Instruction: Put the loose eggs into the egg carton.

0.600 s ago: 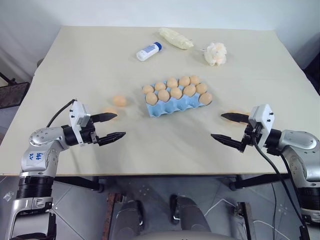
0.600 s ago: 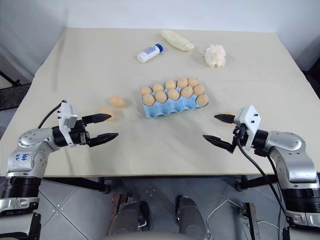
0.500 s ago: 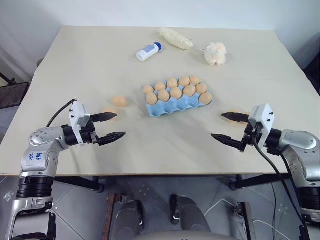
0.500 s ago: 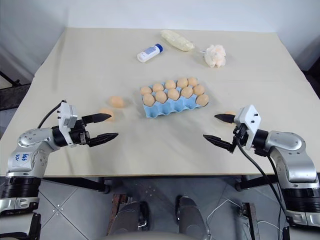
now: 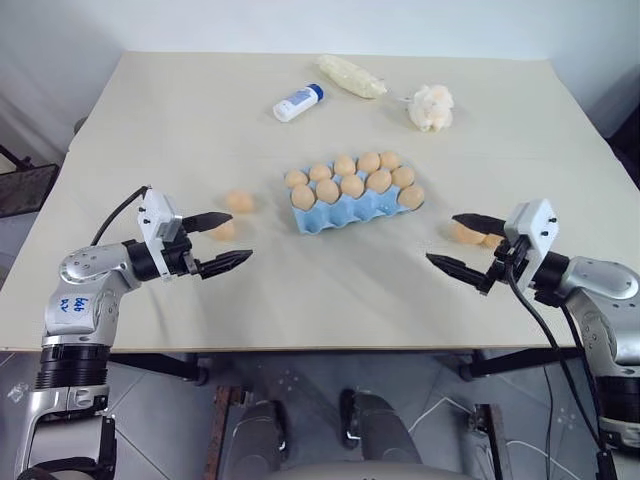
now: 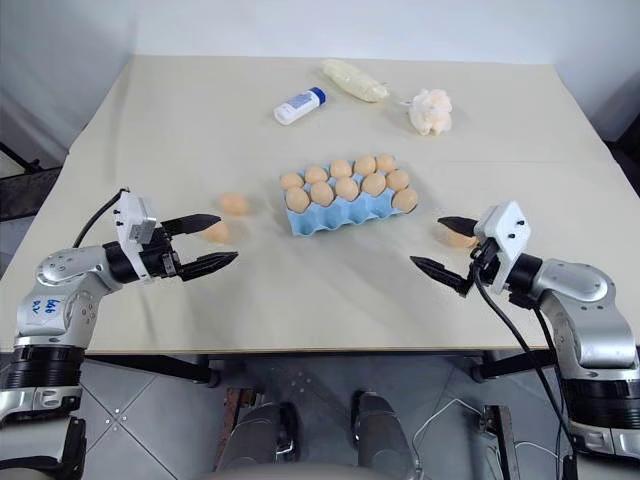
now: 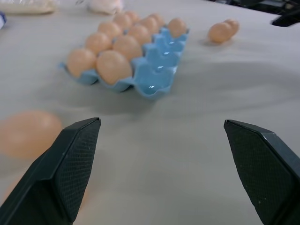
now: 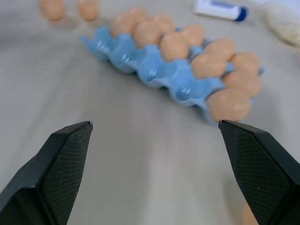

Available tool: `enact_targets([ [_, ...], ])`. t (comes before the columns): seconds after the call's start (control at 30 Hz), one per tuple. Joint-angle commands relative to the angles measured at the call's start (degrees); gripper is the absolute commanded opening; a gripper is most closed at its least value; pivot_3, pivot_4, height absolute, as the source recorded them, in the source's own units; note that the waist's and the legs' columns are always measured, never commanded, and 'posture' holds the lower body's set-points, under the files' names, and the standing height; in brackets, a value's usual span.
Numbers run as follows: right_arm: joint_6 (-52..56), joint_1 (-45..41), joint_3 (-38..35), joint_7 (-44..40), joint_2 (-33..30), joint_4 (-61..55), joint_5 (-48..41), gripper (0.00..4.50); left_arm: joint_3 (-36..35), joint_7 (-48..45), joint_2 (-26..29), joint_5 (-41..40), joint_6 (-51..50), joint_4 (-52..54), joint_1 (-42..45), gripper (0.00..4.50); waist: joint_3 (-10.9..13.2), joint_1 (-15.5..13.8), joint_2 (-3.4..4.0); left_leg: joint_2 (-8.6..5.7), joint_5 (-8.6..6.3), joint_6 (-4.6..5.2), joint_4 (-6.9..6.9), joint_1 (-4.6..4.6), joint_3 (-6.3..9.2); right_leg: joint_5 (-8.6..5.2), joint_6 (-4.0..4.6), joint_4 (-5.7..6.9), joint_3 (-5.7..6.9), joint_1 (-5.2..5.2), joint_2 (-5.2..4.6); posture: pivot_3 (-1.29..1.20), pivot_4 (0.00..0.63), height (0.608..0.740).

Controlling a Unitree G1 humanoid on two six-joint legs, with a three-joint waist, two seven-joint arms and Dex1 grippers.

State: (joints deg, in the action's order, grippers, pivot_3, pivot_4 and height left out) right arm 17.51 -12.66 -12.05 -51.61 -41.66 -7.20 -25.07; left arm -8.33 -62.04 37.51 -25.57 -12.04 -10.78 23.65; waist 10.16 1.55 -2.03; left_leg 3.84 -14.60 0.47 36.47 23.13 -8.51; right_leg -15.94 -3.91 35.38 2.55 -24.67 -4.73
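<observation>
Pale beige rectangular table (image 5: 200, 110): bore every item listed.

Light blue moulded plastic egg carton (image 5: 345, 208): the landmark, mid-table, ten tan eggs in its two rear rows, the front row of cups empty.

Left gripper (image 5: 222, 242): left of and nearer than the carton, black jaws spread wide, holding nothing.

Right gripper (image 5: 462, 243): right of and nearer than the carton, jaws likewise spread, empty.

Pale yellow oblong bag (image 5: 351, 76), white fluffy wad (image 5: 431, 106), white bottle with blue cap (image 5: 298, 102): behind the carton, well apart from it.

Loose light orange-tan oval eggs: two left of the carton, one (image 5: 239, 201) just beyond the left gripper and one (image 5: 222, 229) at its far fingertip; at least one (image 5: 466, 232) right of the carton, beside the right gripper.

Handling judgement: centre the jaws on an egg's middle, close gently, seat it in an empty front cup.
</observation>
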Motion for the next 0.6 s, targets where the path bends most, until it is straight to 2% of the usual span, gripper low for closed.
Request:
enact_targets([
  [0.03, 2.8, 1.8, -5.7, 7.7, 1.7, -6.6, -1.7, 4.50, -0.4, -3.9, -0.9, 0.0, 6.5, -2.1, 1.1, 4.49, 0.0, 0.0, 0.00, -0.01, -0.01, -0.02, 0.00, 0.00, 0.00, 0.00, 0.00, 0.00, 0.00, 0.00, -0.01, 0.00, 0.150, 0.740],
  [0.2, 8.8, 6.9, -12.5, 17.6, 4.8, -15.7, -3.8, 4.50, -0.2, -9.0, -3.1, -2.4, 9.1, -4.3, 3.0, 4.49, 0.0, -0.2, 0.00, -0.01, -0.01, -0.02, 0.00, 0.01, 0.01, 0.00, 0.00, -0.01, 0.00, 0.00, -0.01, 0.00, 0.150, 0.740],
  [0.37, 12.8, 14.4, -18.1, 21.8, 6.6, -24.0, -7.0, 4.50, -0.5, -11.8, -4.5, -3.2, 10.2, -7.2, 5.3, 4.49, 0.0, -0.2, 0.00, -0.02, 0.12, 0.22, 0.00, 0.03, 0.02, 0.00, 0.00, -0.01, 0.02, 0.02, 0.03, 0.00, 0.150, 0.740],
  [0.6, 16.7, 19.3, -19.6, 25.6, 6.8, -26.8, -8.0, 4.50, -0.2, -13.8, -5.8, -2.4, 11.5, -11.9, 8.9, 4.49, 0.0, 0.1, 0.00, -0.02, 0.17, 0.28, 0.07, -0.01, -0.01, 0.04, -0.07, 0.00, 0.00, 0.06, 0.14, 0.00, 0.150, 0.740],
])
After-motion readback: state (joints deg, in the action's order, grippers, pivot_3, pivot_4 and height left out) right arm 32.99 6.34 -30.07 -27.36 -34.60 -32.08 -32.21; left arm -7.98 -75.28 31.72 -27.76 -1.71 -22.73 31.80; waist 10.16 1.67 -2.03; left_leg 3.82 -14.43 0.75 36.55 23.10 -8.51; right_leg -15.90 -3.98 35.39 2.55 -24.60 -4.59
